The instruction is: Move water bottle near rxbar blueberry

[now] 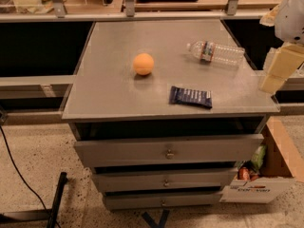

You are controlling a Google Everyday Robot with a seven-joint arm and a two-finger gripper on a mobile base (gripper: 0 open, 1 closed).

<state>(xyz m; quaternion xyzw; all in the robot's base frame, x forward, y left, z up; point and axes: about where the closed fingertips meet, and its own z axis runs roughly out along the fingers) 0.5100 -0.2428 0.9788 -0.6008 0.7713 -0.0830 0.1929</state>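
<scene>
The water bottle (pixel 216 52) lies on its side at the back right of the grey cabinet top (pixel 109 94), white cap pointing left. The rxbar blueberry (pixel 190 97), a dark navy wrapper with white lettering, lies flat near the front edge, below and left of the bottle. My gripper (pixel 277 69), cream-coloured under a white arm, hangs at the cabinet's right edge, to the right of the bottle and apart from it. It holds nothing that I can see.
An orange ball (pixel 143 63) sits in the middle of the top. The cabinet has three drawers (pixel 166 151) slightly pulled out. A cardboard box (pixel 266 175) with packets stands on the floor at the right. Shelving runs behind.
</scene>
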